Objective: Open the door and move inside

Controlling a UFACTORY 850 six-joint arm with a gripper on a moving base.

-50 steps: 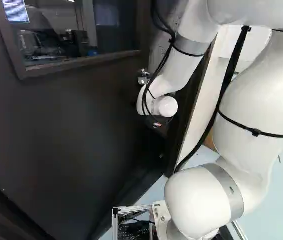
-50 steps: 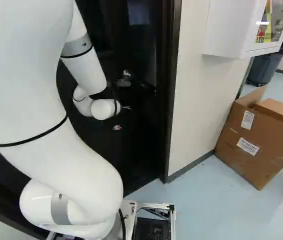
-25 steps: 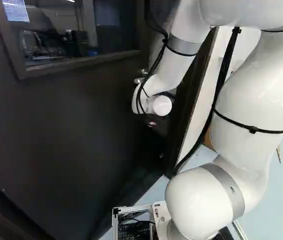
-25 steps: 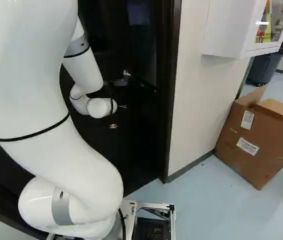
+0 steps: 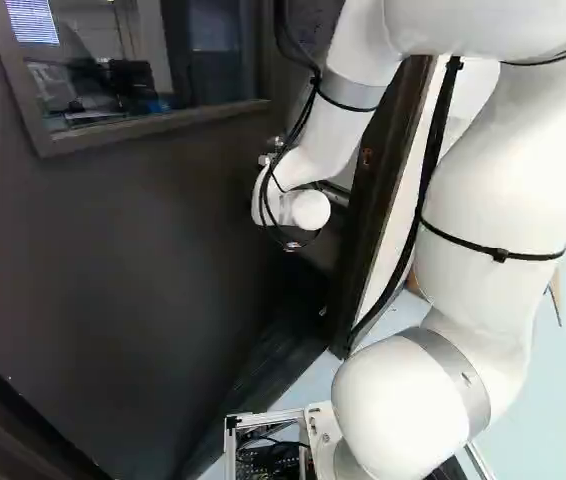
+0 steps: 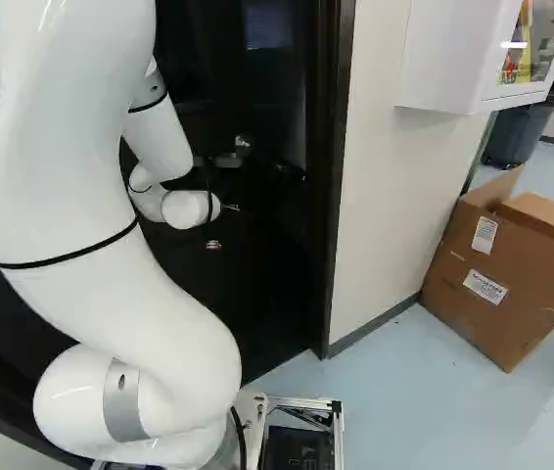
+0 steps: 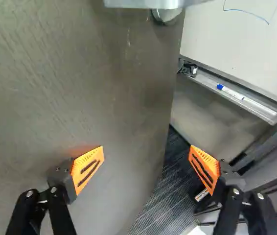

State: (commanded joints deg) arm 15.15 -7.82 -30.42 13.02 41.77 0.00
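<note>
a pale blue floor (image 5: pixel 313 380) is seen beyond the foot of the left base view, where much of the ground is taken up by the dark door (image 5: pixel 113 250), with a window (image 5: pixel 143 60) set in it. the door is parted from its frame (image 5: pixel 373 180), and the arm's wrist (image 5: pixel 288 200) is placed at that gap, just beside the handle (image 5: pixel 271 158).

in the right base view, the dark doorway is shown left of a light wall (image 6: pixel 385 176); a white cabinet (image 6: pixel 473 59) and a cardboard box (image 6: pixel 502 274) are seen well off to its right.

in the wrist view, the gripper (image 7: pixel 147 159) is seen spread wide, with nothing held. one orange pad (image 7: pixel 87 169) is set over the door's face, the other (image 7: pixel 204 169) past its free edge, over the opening; whether the face is touched cannot be told. a whiteboard (image 7: pixel 241 49) and dark carpet (image 7: pixel 165 196) are shown beyond.

the step in hand is judged to be the widening of the opening, the latch seemingly cleared. next, the door's edge should be pushed or drawn clear, before the base is driven inside.
</note>
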